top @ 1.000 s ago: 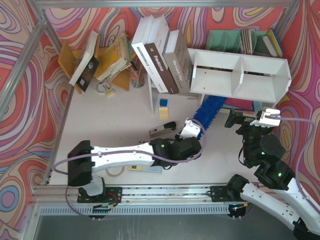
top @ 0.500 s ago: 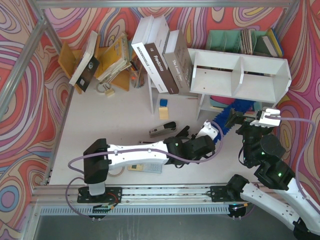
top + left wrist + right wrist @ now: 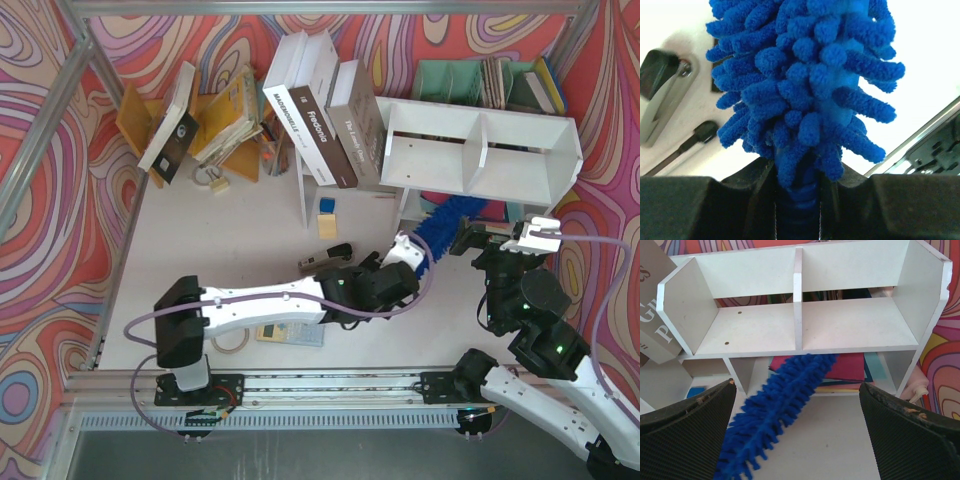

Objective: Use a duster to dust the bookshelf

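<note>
At the middle of the table (image 3: pixel 240 230), the left claw (image 3: pixel 405 250) is clamped shut on the duster (image 3: pixel 452 212). Its own camera shows the slim blue handle pinched between the two black fingers (image 3: pixel 715 205), with the fluffy head rising straight up out of them.

From the claw the duster runs out toward two o'clock. Its tip pokes into the lower tier of the white shelf (image 3: pixel 480 150), just under the board that floors the two cubbies. Seen from the right wrist, the tip sits below the central divider and over a stack of coloured papers (image 3: pixel 850 367) lying in that tier. Whether the fibres touch the board I cannot tell.

At nine o'clock from the left claw, just beside the arm, a stapler (image 3: pixel 325 258) lies on the table.

At three o'clock, near the duster, the right claw (image 3: pixel 497 238) hangs with its jaws spread wide and nothing between them, facing the shelf front.

Big books (image 3: pixel 320 110) lean against the shelf's left end, and a green organiser (image 3: pixel 470 80) stands behind it at twelve.
</note>
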You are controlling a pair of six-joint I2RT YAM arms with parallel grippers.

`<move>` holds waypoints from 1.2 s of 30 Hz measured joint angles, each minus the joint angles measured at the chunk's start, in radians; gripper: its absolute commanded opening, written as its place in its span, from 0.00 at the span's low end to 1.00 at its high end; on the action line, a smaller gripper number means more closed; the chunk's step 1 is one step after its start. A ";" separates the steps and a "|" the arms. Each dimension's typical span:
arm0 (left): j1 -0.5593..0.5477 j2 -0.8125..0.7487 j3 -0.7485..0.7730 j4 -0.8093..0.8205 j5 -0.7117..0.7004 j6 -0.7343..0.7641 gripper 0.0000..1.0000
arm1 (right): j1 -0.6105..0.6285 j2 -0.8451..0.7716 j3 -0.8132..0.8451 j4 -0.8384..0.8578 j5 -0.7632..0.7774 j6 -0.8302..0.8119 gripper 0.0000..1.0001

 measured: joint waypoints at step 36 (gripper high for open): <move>-0.015 0.270 0.269 -0.077 0.146 0.050 0.00 | 0.000 0.000 -0.006 -0.011 0.019 0.000 0.99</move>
